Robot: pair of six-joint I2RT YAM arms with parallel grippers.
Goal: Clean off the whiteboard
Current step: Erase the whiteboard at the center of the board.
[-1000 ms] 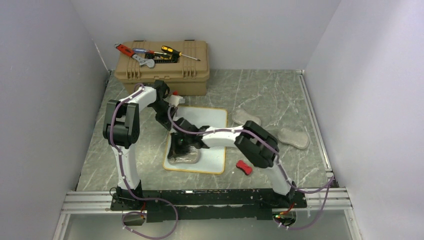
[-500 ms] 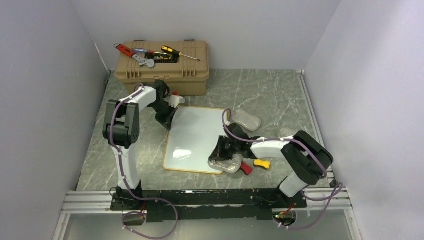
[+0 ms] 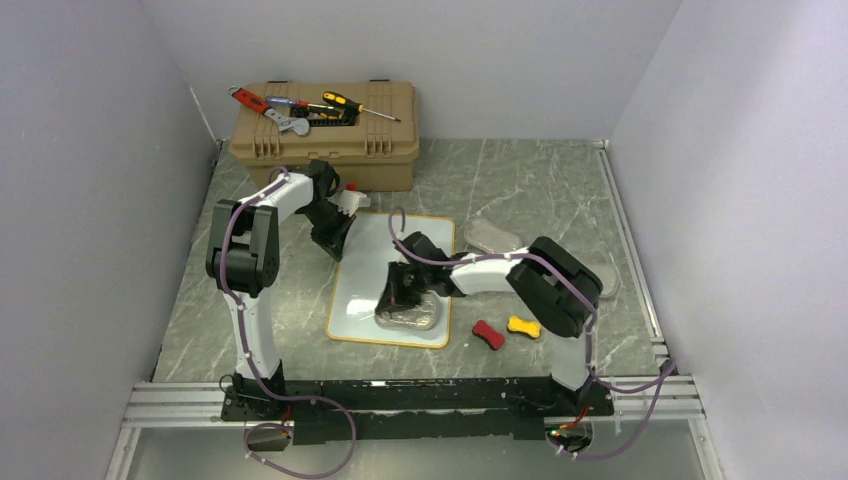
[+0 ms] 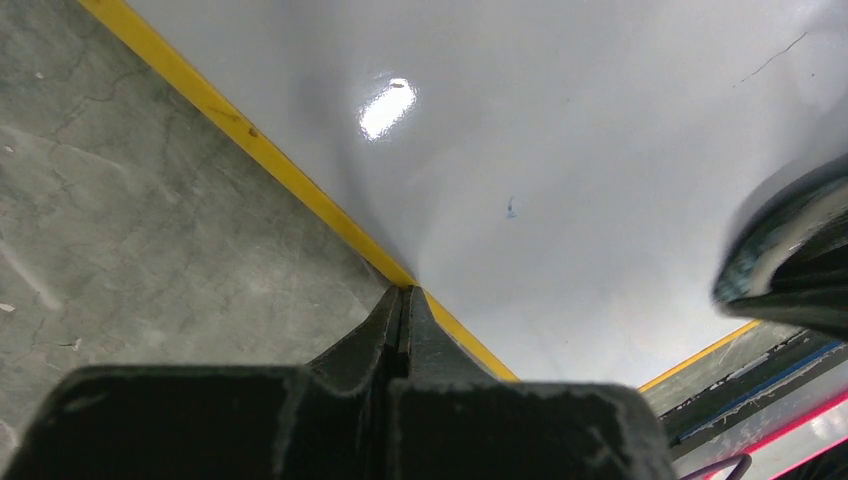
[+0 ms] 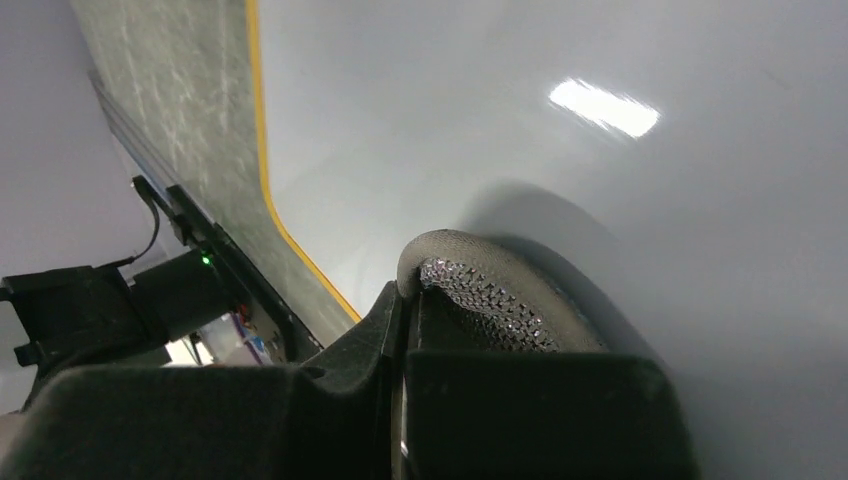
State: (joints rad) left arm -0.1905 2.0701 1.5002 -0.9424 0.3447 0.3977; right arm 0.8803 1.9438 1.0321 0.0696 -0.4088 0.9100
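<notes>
The whiteboard [image 3: 372,272] lay flat on the table [image 3: 540,190], just before a tan case [image 3: 325,145]. The left gripper [image 4: 403,300], jaws shut on nothing, sat at its far-left edge (on the yellow frame). The right gripper [image 5: 405,300] was clamped on a grey cloth [image 5: 480,290] resting on the board.

Robotics lab test cell. Plain pale partition walls [image 3: 80,200] enclose a grey marble-pattern tabletop [image 3: 540,180], and an aluminium rail [image 3: 170,400] at its near edge carries the cabled left arm [image 3: 250,250] and right arm [image 3: 545,285]. A tan toolbox [image 3: 325,140] has screwdrivers [image 3: 340,100] on its lid.
</notes>
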